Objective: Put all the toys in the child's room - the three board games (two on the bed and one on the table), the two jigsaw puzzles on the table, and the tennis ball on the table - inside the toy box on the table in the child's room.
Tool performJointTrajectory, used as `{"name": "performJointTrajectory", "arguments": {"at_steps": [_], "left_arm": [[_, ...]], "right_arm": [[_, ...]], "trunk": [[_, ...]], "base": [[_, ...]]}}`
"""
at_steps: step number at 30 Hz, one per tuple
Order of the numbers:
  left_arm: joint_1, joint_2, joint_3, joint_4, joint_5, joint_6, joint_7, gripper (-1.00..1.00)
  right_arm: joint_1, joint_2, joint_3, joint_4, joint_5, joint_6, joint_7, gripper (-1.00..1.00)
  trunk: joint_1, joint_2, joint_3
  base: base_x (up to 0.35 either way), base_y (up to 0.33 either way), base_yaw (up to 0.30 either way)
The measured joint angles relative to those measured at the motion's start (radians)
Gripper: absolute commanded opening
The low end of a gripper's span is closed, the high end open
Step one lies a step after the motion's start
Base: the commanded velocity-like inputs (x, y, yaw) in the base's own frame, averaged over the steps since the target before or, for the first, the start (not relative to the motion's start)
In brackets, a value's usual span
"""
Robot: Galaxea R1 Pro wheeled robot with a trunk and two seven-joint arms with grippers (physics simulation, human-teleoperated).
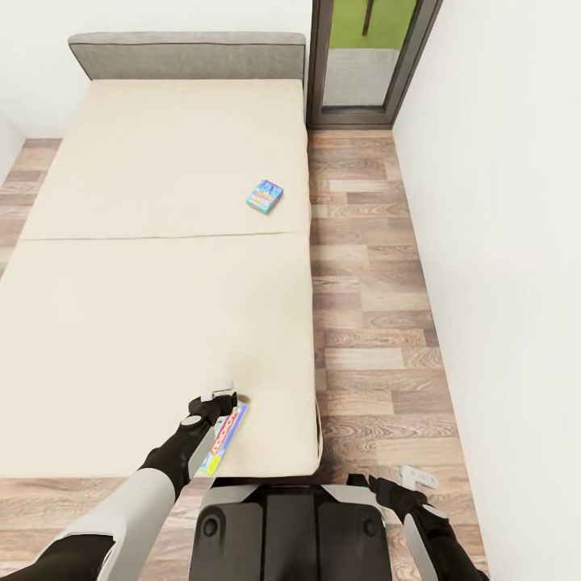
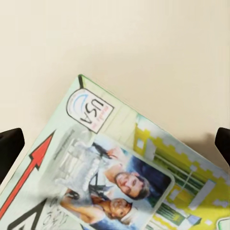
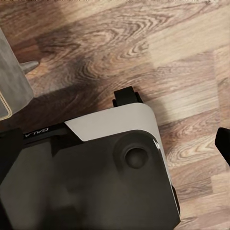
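On the cream bed lie two board games. A small blue one rests far up the bed near its right edge. A green-edged one lies at the near edge; in the left wrist view this printed box sits flat on the cover. My left gripper hovers right over it, open, with its black fingertips spread wide to either side. My right gripper hangs low beside my base over the floor, open and holding nothing. The table and the toy box are out of view.
A strip of wood-plank floor runs between the bed and the white wall on the right. A grey-framed window stands at the far end beside the grey headboard. My own base sits against the bed's foot.
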Motion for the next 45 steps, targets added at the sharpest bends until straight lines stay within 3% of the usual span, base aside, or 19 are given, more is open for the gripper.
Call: {"name": "performJointTrajectory", "arguments": {"at_steps": [45], "left_arm": [[0.000, 0.006, -0.004, -0.001, 0.000, -0.039, -0.009, 1.00]], "right_arm": [[0.000, 0.000, 0.003, 0.025, 0.014, -0.051, -0.003, 1.00]], "trunk": [[0.000, 0.000, 0.000]], "base": [[0.000, 0.000, 0.000]]}}
